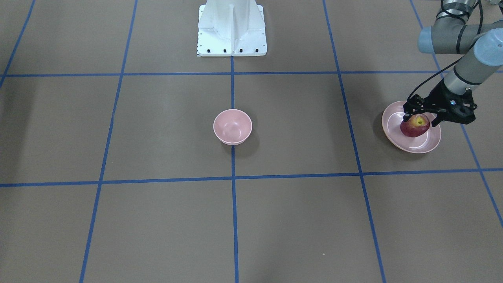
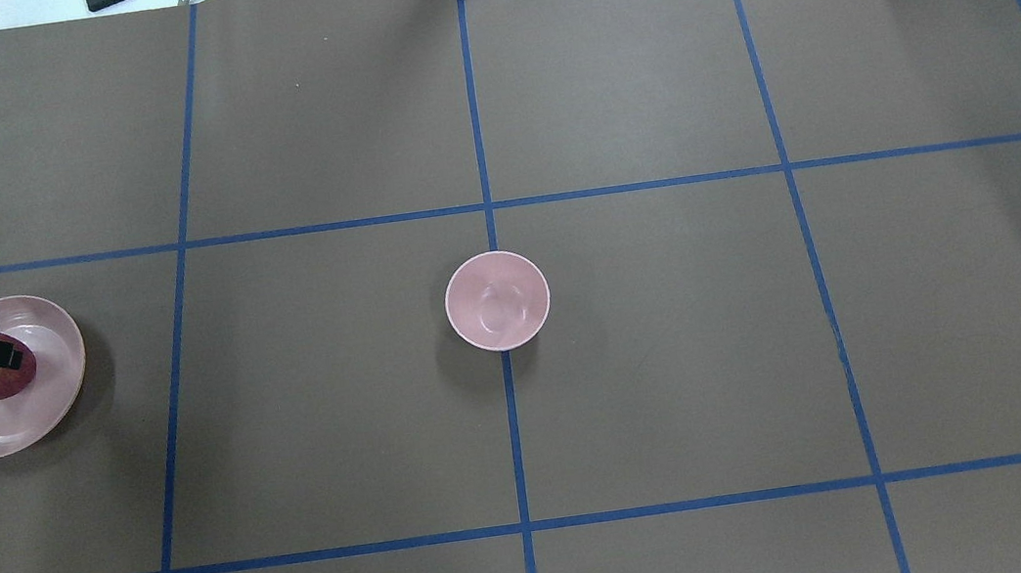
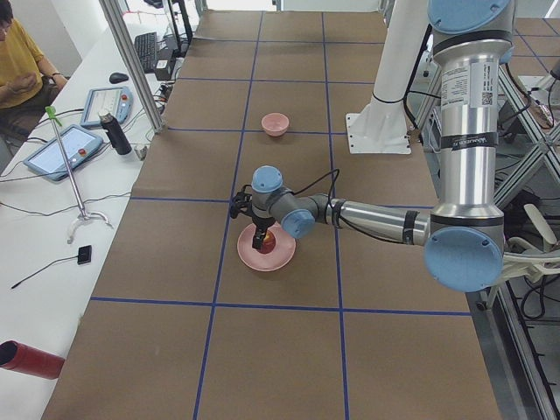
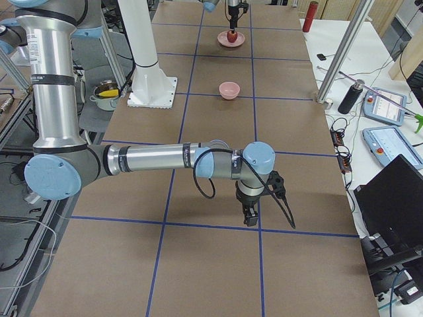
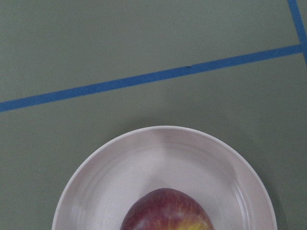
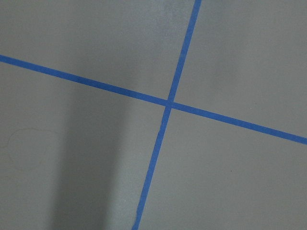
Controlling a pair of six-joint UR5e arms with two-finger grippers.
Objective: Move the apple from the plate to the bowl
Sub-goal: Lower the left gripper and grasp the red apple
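Observation:
The dark-red apple [image 1: 413, 129] with its yellow-green patch lies on the wide pink plate [image 1: 423, 146] at the table's left end. My left gripper [image 1: 421, 119] hangs just over the apple, open, one finger on each side of its top. The overhead view shows the apple [image 2: 2, 381] partly under a finger, on the plate [image 2: 6, 429]. The left wrist view shows the apple's top [image 5: 168, 213] on the plate [image 5: 120, 167]. The small deep pink bowl [image 1: 232, 126] stands empty at the table's middle [image 2: 498, 300]. My right gripper [image 4: 250, 218] shows only in the exterior right view; I cannot tell its state.
The white robot base [image 1: 232, 29] stands at the near-robot edge of the table. Blue tape lines [image 2: 514, 424] grid the brown table top. A person and tablets [image 3: 66, 149] are at a side desk beyond the table.

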